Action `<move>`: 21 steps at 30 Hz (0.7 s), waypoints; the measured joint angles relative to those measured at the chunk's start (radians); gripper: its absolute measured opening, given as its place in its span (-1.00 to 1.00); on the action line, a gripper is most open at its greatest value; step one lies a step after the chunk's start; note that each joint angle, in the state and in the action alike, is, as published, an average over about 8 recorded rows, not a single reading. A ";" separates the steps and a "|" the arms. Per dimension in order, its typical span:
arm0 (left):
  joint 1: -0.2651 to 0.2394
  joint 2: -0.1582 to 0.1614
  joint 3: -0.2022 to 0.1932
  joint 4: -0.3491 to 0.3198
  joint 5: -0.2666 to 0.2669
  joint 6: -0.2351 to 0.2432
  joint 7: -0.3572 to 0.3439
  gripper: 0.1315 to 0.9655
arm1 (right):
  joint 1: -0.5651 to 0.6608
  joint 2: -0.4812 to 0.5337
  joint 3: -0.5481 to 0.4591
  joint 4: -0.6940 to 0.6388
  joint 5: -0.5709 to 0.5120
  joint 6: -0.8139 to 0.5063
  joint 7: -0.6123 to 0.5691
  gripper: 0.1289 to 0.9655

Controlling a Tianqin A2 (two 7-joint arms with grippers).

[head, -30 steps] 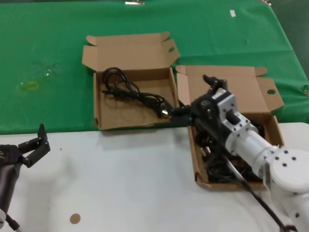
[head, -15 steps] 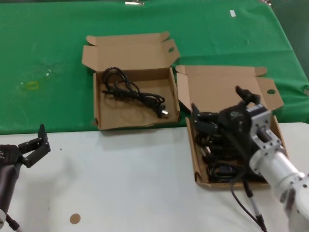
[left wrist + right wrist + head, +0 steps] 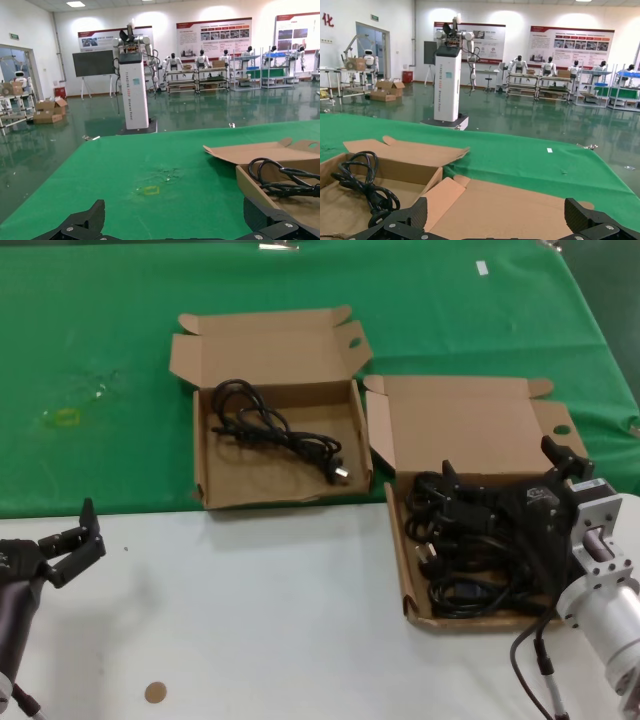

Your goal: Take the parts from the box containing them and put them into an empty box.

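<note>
The box containing the parts stands at the right and holds a heap of black coiled cords. My right gripper hovers open just above that heap, with nothing between its fingers. The other cardboard box, to its left, holds one black cord with its plug toward the near right corner. The right wrist view looks over the gripper at the right box's lid and the lone cord. My left gripper stands open and idle at the near left.
The right box straddles the edge between the green cloth and the white table. A small brown disc lies near the table's front. The left wrist view shows the left box and its cord beside the left gripper.
My right gripper has drawn back from the plug end of the cord in the left box and moved right, over the heap. That cord stays put. The left arm has not moved.
</note>
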 joint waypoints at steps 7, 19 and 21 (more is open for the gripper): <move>0.000 0.000 0.000 0.000 0.000 0.000 0.000 1.00 | -0.002 0.000 0.001 0.002 0.001 0.001 0.000 1.00; 0.000 0.000 0.000 0.000 0.000 0.000 0.000 1.00 | -0.002 0.000 0.001 0.002 0.001 0.001 0.000 1.00; 0.000 0.000 0.000 0.000 0.000 0.000 0.000 1.00 | -0.002 0.000 0.001 0.002 0.001 0.001 0.000 1.00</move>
